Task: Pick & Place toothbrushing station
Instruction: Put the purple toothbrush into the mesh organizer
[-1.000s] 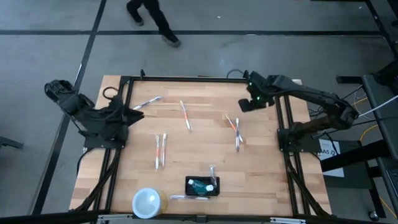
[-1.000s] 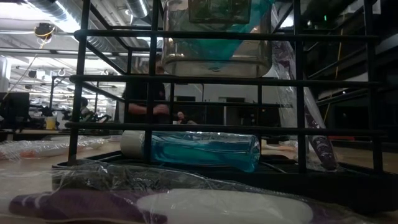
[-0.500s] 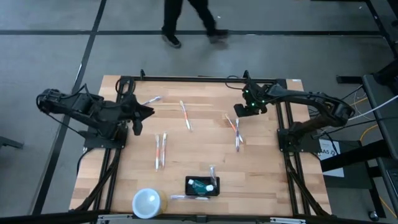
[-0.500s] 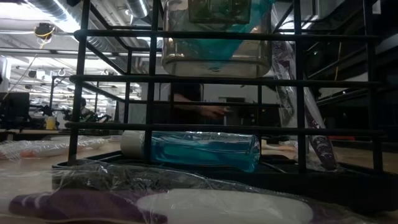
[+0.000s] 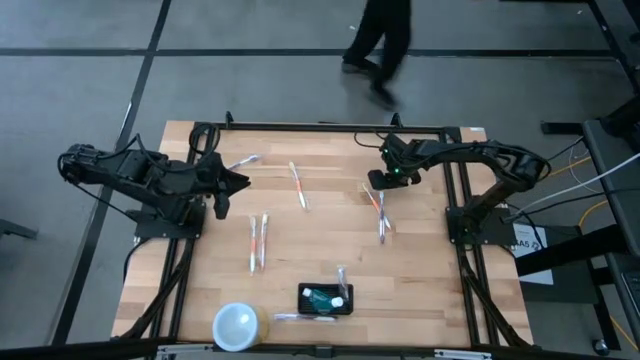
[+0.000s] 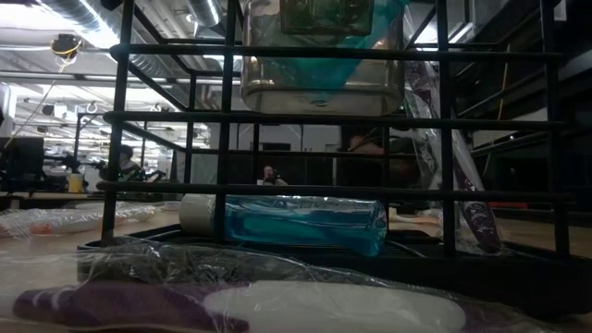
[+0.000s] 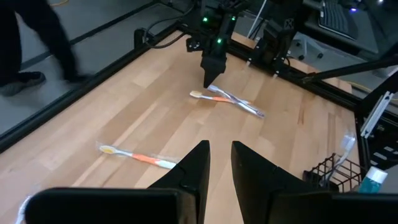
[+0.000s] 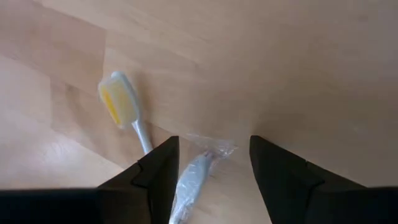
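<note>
right pincer (image 5: 378, 179) hanging open over a wrapped toothbrush (image 8: 134, 127), gripping nothing; left pincer (image 5: 236, 182) slightly open, empty, above the counter (image 5: 320, 240).

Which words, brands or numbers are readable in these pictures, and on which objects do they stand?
Only "AA5" can be read, on the white sign at the right of the table.
The blue toothpaste tube in the black wire toothbrushing station: no legible print shows.
The wrapped toothbrushes on the wooden table: no legible markings.
The round white-topped cup: plain.

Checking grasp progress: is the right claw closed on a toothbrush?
No, the right claw is open, hovering above a wrapped toothbrush.
</note>
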